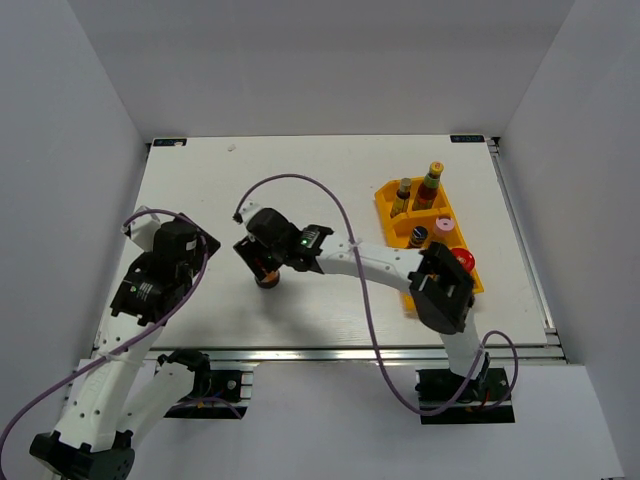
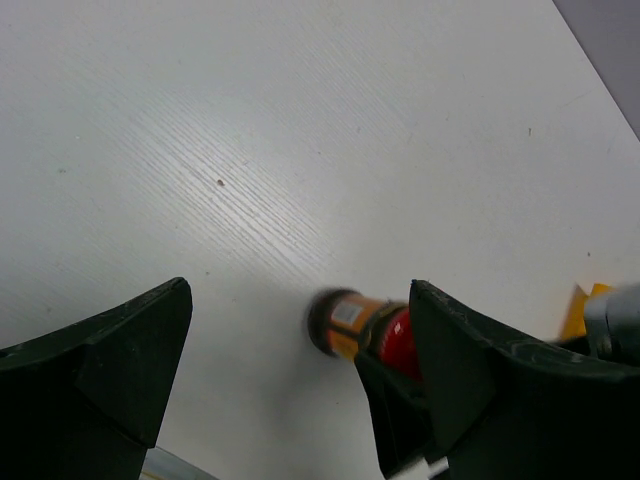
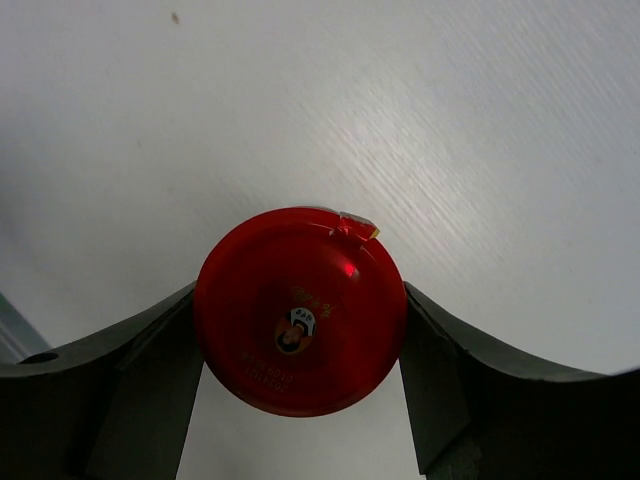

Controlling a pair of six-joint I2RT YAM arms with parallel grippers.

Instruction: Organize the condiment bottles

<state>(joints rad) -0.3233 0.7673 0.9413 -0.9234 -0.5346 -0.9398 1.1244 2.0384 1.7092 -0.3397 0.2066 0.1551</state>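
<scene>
The right gripper clamps a red-lidded jar mid-table, with bare surface all around. The left gripper hangs open near the left edge.

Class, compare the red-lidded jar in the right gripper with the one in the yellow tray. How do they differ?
The held jar is out over the table, left of the yellow tray; the tray jar sits in its nearest compartment. The right gripper clamps the held jar's lid; nothing grips the tray jar. The right arm partly hides the tray jar; the held jar's lid shows whole. Both lids are red.
</scene>
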